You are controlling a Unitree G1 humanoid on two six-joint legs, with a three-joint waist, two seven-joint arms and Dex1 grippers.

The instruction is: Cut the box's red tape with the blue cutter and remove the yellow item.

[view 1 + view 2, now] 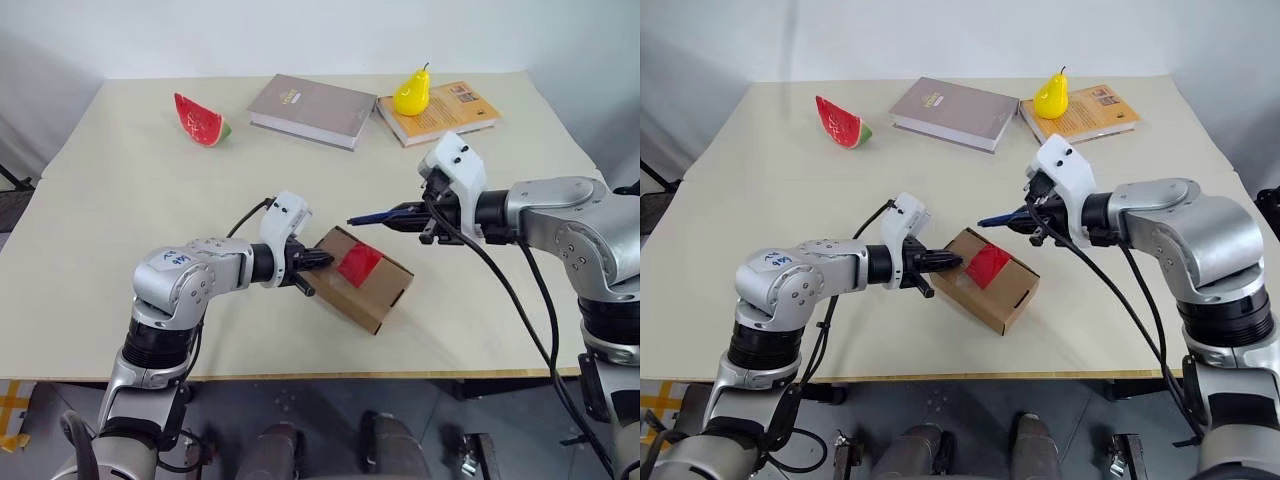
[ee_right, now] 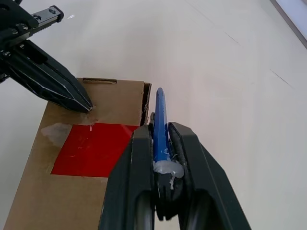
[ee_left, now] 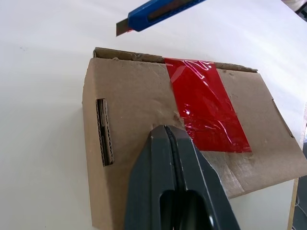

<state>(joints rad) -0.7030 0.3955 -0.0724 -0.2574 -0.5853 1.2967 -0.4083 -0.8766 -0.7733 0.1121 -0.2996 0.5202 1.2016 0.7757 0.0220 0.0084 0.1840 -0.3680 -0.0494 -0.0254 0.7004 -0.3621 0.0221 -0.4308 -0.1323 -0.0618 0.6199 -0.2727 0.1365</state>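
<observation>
The box (image 1: pixel 375 292), a small brown carton, lies closed near the table's front middle, with the red tape (image 1: pixel 358 263) stuck across its top and over its far edge. My left gripper (image 1: pixel 325 259) is shut, and its tip presses on the lid just beside the tape (image 3: pixel 206 108). My right gripper (image 1: pixel 405 214) is shut on the blue cutter (image 1: pixel 375 216). The cutter's blade end (image 3: pixel 153 12) hovers just above and past the box's far edge, clear of the tape. The yellow item is in plain view.
At the back of the table lie a watermelon slice (image 1: pixel 200 120), a grey book (image 1: pixel 312 110) and an orange book (image 1: pixel 445 115) with a yellow pear (image 1: pixel 412 93) on it. The table's front edge (image 1: pixel 330 375) runs close below the box.
</observation>
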